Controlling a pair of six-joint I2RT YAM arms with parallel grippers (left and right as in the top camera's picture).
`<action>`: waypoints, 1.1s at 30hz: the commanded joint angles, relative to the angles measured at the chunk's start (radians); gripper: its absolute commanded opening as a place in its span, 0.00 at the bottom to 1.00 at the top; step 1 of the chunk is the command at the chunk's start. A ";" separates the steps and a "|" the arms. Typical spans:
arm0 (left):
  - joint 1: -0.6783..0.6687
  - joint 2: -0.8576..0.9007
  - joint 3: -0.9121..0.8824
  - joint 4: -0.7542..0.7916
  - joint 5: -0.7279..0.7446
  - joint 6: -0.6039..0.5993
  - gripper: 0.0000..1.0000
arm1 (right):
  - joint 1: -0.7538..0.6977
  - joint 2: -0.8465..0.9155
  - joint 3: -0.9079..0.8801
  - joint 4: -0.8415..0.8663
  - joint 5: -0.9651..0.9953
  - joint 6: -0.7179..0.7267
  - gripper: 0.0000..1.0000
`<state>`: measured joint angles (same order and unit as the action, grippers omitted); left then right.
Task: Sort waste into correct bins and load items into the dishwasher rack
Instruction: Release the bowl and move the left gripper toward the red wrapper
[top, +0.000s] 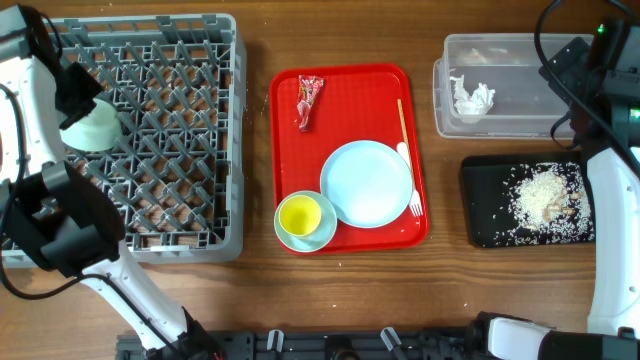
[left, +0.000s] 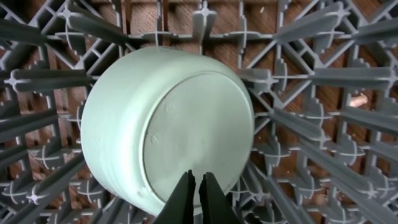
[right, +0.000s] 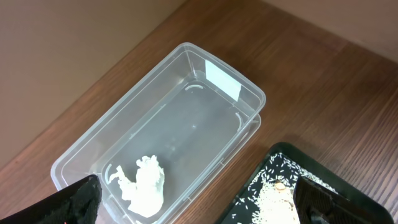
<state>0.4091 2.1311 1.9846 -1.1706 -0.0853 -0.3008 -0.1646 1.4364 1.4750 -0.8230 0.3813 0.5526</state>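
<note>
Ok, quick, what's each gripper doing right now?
Left gripper: shut on nothing, just above the mint-green bowl.
Right gripper: open, holding nothing.

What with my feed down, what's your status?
Left gripper shut and empty over bowl in rack. Right gripper open above tub. Wrapper on red tray.

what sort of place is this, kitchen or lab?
Likely a lab tabletop staged for dish clearing: wooden table, grey dishwasher rack holding a mint-green bowl, red tray of dishes, clear tub and black tray as bins.
</note>
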 joint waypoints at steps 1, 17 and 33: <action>0.029 0.012 -0.011 -0.005 -0.077 0.004 0.04 | 0.000 0.004 0.000 0.002 -0.006 0.000 1.00; 0.208 -0.120 -0.022 -0.066 0.289 -0.075 0.04 | 0.000 0.004 0.000 0.002 -0.006 0.000 1.00; -0.550 -0.183 -0.022 -0.061 0.296 -0.032 1.00 | 0.000 0.004 0.000 0.003 -0.006 0.000 1.00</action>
<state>0.0319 1.9034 1.9644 -1.2831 0.5262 -0.2821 -0.1646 1.4364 1.4750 -0.8234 0.3813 0.5526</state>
